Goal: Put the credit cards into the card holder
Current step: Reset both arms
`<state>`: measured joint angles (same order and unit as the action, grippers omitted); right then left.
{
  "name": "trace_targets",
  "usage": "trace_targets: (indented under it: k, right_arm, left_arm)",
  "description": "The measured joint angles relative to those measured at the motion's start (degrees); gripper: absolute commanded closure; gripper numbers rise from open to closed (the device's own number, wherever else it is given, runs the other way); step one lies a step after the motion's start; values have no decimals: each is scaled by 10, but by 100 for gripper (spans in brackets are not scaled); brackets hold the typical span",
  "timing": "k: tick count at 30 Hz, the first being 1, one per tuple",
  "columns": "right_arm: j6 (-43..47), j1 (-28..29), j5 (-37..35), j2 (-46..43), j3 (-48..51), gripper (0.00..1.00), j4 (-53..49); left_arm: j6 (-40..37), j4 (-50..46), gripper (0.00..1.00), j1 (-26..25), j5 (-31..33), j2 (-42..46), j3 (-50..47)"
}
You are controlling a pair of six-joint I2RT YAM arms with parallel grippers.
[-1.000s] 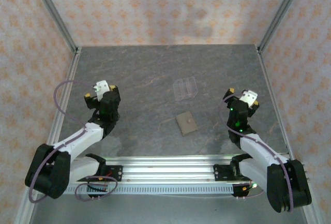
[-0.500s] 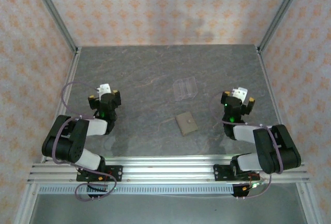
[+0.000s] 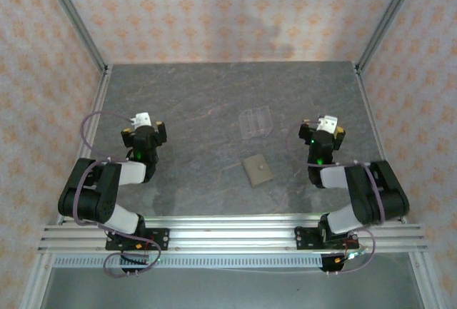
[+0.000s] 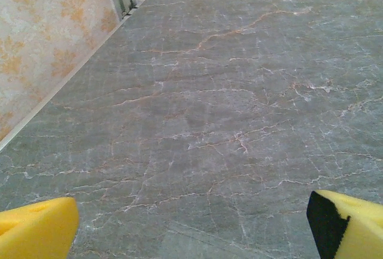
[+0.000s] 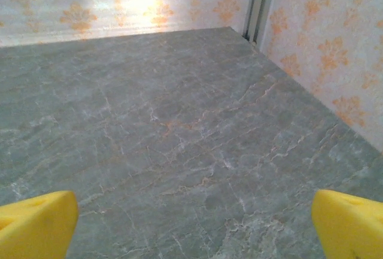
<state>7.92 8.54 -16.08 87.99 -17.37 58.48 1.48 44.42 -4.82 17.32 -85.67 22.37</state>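
The card holder (image 3: 257, 170), a small tan-brown wallet, lies shut and flat on the grey marble table, between the two arms and a little right of centre. The credit cards are out of view. My left gripper (image 3: 143, 126) sits left of the wallet, well apart from it. Its yellow fingertips (image 4: 36, 226) stand wide apart over bare table, so my left gripper (image 4: 191, 229) is open and empty. My right gripper (image 3: 325, 129) is to the right of the wallet. It is also open and empty (image 5: 194, 226), with yellow fingertips (image 5: 350, 223) at the frame's lower corners.
A clear plastic slotted rack (image 3: 255, 122) stands just behind the wallet. Patterned walls with metal corner posts (image 3: 75, 27) enclose the table on three sides. The aluminium rail (image 3: 228, 227) carrying the arm bases runs along the near edge.
Both arms have folded back onto themselves, their elbows drawn in from the near rail. The right gripper shifted slightly left and away. The wallet and rack have not moved.
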Motion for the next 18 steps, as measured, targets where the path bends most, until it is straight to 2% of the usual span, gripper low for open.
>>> trace_targets:
  k: [2, 7, 18]
  right_arm:
    - [-9, -7, 5, 25, 3, 0, -26]
    - [-35, -56, 54, 18, -40, 1, -69]
    - [-56, -57, 58, 14, -40, 1, -67]
  left_arm:
    - [0, 0, 0, 0, -2, 0, 0]
    - [0, 0, 0, 0, -4, 0, 0]
    - [0, 0, 0, 0, -4, 0, 0]
